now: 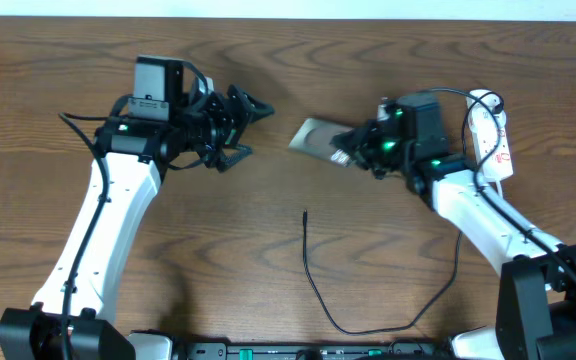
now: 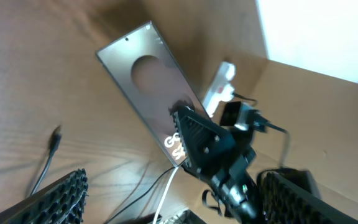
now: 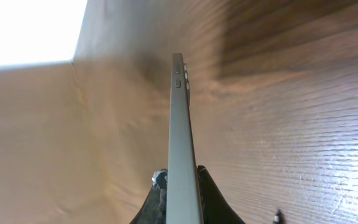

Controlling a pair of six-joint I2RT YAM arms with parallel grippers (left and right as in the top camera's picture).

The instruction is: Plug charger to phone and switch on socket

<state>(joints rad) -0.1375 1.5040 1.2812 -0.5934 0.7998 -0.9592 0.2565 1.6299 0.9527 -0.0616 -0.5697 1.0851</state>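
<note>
Surface: the brown wood-grain table (image 1: 268, 230) I work at.
Cable: a long thin black charger cable (image 1: 306, 255) lies loose on the wood, looping near my edge and running up to its slim connector tip (image 1: 305, 213) at mid-table.
Strip: a small white elongated power strip (image 1: 498, 145) with red marks lies flat on my right.

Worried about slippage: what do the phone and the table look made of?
The phone: smooth, satin-grey edge, probably metal; reflective face, likely glass. The table: brown wood grain with slight sheen, wood or laminate, cannot tell which.
</note>
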